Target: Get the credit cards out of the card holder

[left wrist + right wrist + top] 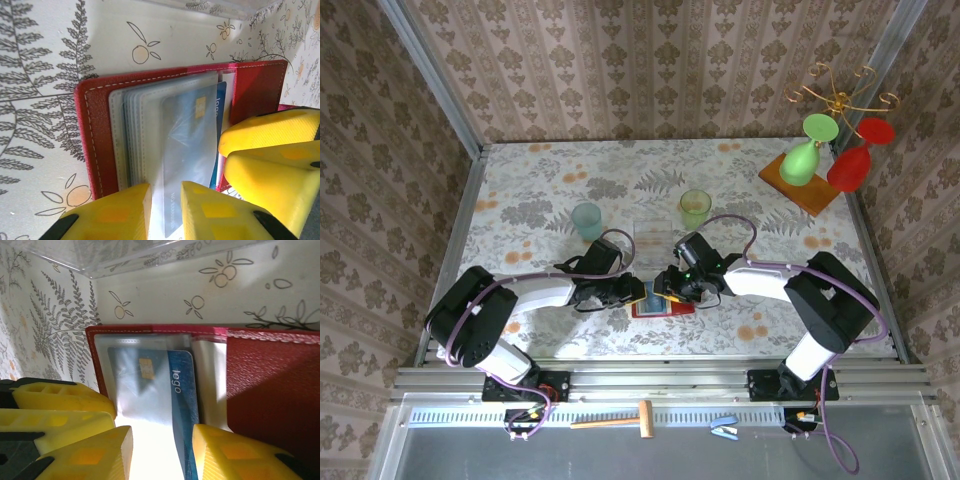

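We log: left gripper (165, 202) is part open over the sleeve (175, 135) of the card holder (95, 140); right gripper (162, 442), narrow astride blue card (181, 385), hold uncertain, must clamp and withdraw.

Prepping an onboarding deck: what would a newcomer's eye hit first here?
The open red card holder at the near middle of the table, with the yellow left claw and right claw crowding it from either side. A blue card with a gold chip sits in its clear sleeve. Far right, a green glass and red glass by a gold rack.
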{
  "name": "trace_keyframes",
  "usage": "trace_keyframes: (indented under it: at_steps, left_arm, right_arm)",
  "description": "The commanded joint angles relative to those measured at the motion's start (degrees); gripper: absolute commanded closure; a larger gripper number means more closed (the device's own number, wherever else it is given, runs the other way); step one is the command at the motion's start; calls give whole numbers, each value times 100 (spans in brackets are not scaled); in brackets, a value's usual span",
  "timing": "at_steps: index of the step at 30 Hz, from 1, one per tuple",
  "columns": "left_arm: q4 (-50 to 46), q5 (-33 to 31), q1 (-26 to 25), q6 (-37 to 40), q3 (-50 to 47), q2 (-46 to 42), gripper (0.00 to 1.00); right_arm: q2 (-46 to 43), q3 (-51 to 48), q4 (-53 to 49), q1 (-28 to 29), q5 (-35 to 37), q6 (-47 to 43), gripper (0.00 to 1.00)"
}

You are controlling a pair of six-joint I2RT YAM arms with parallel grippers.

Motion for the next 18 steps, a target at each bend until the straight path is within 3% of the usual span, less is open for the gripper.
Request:
trace_keyframes:
  at_steps: [1,18]
  left_arm:
    - [-100,-90,5,82,-99,125,76]
    - [-753,-126,11,319,462,-262,76]
  right_arm:
    - [-104,21,-410,-14,287,-147,61]
    - [-441,-65,-374,-142,161,-172,59]
